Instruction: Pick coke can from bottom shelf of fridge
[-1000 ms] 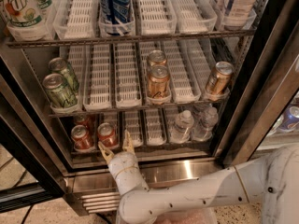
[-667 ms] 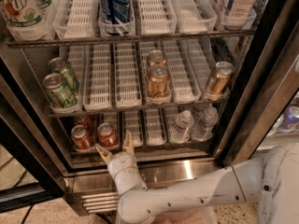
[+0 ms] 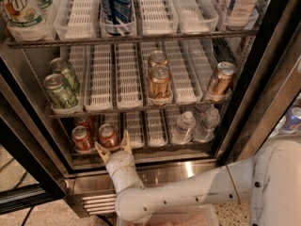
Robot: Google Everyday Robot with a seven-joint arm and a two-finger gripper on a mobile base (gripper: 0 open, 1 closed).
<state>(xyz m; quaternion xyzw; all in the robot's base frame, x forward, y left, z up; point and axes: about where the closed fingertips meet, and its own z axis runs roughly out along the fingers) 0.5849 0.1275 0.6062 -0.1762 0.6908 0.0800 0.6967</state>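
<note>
The fridge (image 3: 42, 145) stands open in front of me. On its bottom shelf (image 3: 155, 147) three red coke cans sit at the left in white lane trays: one in front (image 3: 107, 135), one to its left (image 3: 82, 138) and one behind (image 3: 84, 122). My gripper (image 3: 114, 146) is at the shelf's front edge, just below the front coke can. Its two tan fingers are spread open, one finger (image 3: 101, 150) left and one finger (image 3: 126, 141) right of the can's base. It holds nothing.
Clear water bottles (image 3: 182, 126) stand at the bottom shelf's right. The middle rack holds green cans (image 3: 60, 92) and copper-gold cans (image 3: 159, 82). The top rack holds a blue can (image 3: 116, 4) and bottles. The black door frame (image 3: 263, 93) runs along the right; the steel base (image 3: 155, 175) lies below.
The gripper has stayed almost in place at the front of the bottom shelf, fingers still spread. The cans have not moved.
</note>
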